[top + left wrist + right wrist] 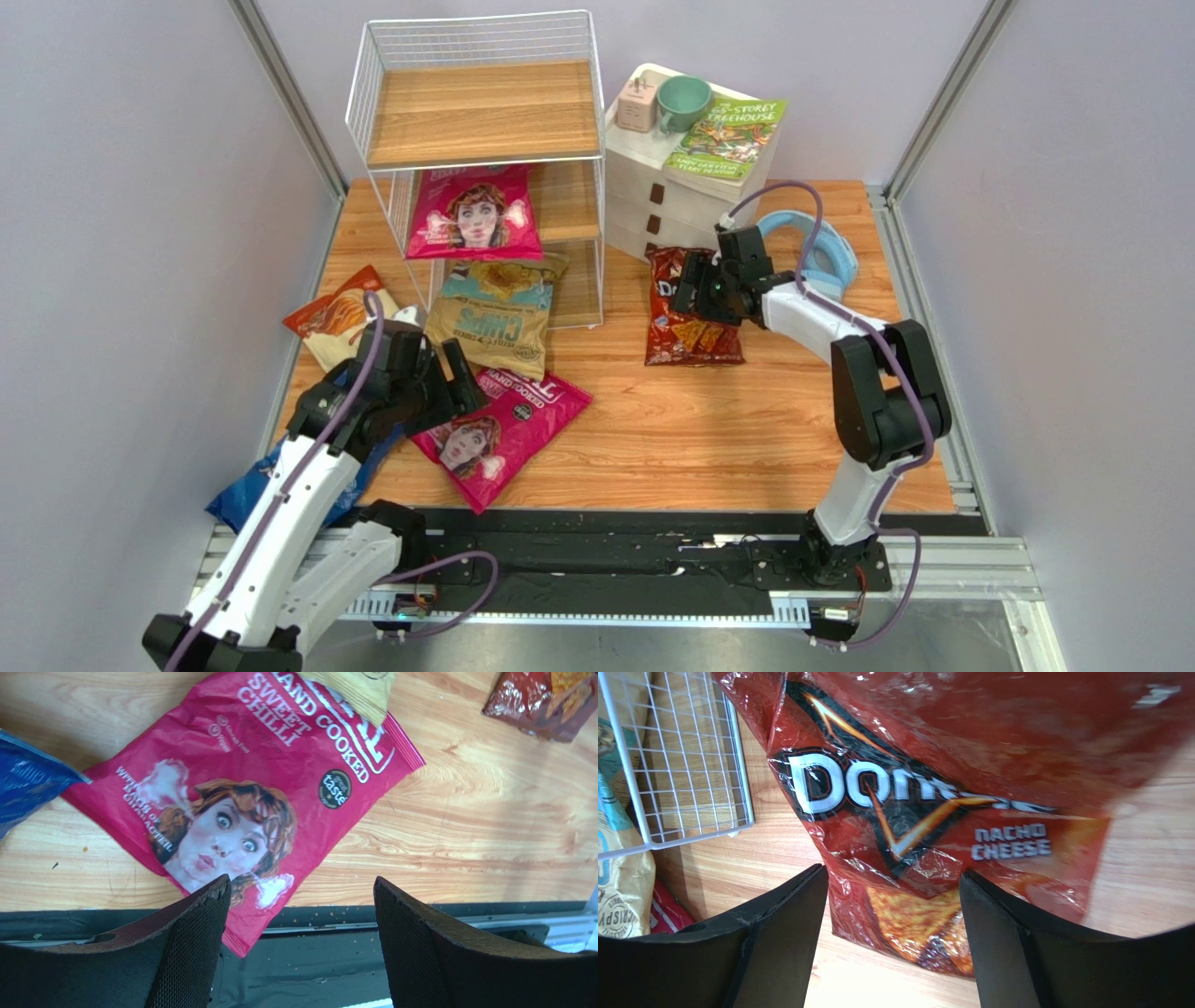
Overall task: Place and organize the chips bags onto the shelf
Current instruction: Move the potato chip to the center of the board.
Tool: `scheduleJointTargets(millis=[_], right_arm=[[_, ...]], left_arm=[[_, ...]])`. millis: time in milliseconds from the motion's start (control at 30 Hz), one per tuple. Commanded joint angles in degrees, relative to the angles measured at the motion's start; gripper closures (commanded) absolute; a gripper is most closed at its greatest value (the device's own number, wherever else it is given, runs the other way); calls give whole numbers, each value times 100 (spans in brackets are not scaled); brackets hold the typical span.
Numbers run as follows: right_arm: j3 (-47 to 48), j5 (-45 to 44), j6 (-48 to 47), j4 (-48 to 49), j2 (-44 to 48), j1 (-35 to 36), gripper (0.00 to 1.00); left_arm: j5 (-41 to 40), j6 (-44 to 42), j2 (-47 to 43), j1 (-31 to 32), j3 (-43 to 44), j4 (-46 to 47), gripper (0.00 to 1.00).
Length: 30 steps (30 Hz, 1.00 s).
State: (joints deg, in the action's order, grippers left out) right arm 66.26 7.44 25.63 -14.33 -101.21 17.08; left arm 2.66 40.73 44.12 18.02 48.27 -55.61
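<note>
- The shelf (477, 154) stands at the far edge of the table, left of centre. The upper magenta bag (474, 213) is on its middle tier.
- The tan bag (494, 315) lies at the shelf's foot. Its far end seems to rest on the lowest tier, though the mesh blurs this.
- The near magenta bag (238, 798) lies flat and face up by the near edge, left of centre. The tan bag overlaps its far end.
- The left gripper (302, 889) hangs over that bag's near end, jaws spread wide with nothing between them.
- The blue bag (246, 490) sits at the near-left corner, partly under the left arm.
- The orange bag (334, 319) lies by the left edge, beside the shelf's foot.
- The red bag (934, 777) lies right of centre, its far end propped up against the drawers (673, 182).
- The right gripper (892, 882) is low over the red bag, jaws apart and holding nothing. I cannot tell whether it touches the foil.
</note>
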Motion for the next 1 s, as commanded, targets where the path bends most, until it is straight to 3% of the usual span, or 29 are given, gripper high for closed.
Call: scheduleJointTargets(millis=[0,400,700,833,967], right_arm=[[318,-182,101,-465,-206,76,27],[-965,-147,188,-1327,461,313,28],[-1765,310,934,-1924,1612,1024,29],[-1450,328,1418,-2485,2376,1306,28],[-932,-427,1385,-3057,3089,1211,26]], left_arm=[[-90,-232,447,402,498,112,21],[-11,-390,1247,1721,596,657,21],[200,-337,1749,2170,666,1237,21],[227,-390,1934,2364,806,1316,21],[384,-408,1943,2399,789,1483,21]])
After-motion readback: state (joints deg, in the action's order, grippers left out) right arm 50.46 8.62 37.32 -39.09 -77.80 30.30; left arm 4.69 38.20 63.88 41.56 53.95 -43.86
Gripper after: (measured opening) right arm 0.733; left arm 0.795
